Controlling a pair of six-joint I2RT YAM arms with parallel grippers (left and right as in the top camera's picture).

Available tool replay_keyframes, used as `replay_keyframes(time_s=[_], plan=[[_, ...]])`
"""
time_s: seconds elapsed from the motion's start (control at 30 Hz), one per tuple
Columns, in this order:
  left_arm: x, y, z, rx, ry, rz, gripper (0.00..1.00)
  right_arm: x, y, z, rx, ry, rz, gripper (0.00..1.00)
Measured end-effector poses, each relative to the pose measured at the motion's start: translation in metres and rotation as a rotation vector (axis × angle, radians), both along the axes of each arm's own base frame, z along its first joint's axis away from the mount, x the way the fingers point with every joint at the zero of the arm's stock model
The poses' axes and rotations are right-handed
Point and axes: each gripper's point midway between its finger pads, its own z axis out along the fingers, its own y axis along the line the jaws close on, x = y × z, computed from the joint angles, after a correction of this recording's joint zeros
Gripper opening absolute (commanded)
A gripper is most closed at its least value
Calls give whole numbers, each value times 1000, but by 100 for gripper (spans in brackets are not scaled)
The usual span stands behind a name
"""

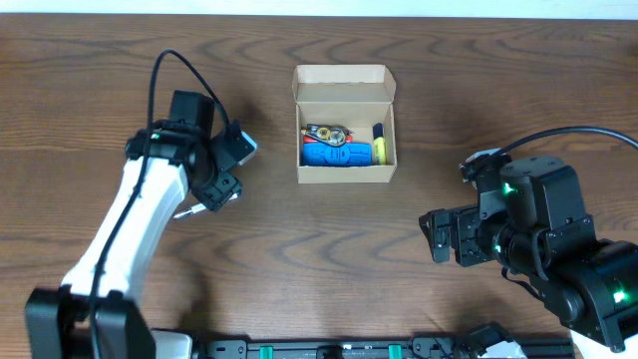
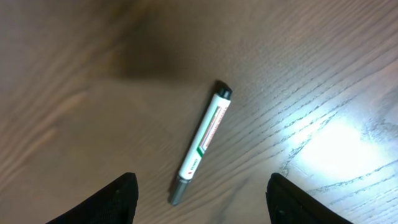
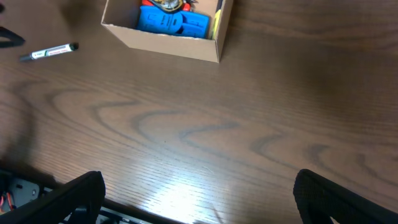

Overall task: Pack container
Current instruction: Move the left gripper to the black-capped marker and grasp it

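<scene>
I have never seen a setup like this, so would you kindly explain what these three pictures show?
These are two robot arms at a wooden table, each ending in a two-finger gripper. One picture looks down from above; the other two come from cameras on each wrist, so the dark shapes at their lower edges are that arm's own fingers. On the table stands an open cardboard box holding a blue item and some small things. A pen lies on the table beside it. The left gripper hovers open above the pen, not touching it. The right gripper is open and holds nothing.
</scene>
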Motion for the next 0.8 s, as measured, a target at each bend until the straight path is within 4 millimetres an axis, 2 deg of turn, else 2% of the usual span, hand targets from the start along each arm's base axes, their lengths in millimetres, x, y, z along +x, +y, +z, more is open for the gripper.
replay_keyframes(time_s=[0.27, 0.57, 0.8], plan=[[-1, 0, -35, 15, 107, 1, 67, 0, 0, 0, 0, 0, 0, 99], [1, 0, -46, 16, 119, 2, 68, 0, 0, 0, 0, 0, 0, 99], [-8, 2, -66, 22, 125, 2, 70, 0, 0, 0, 0, 0, 0, 99]])
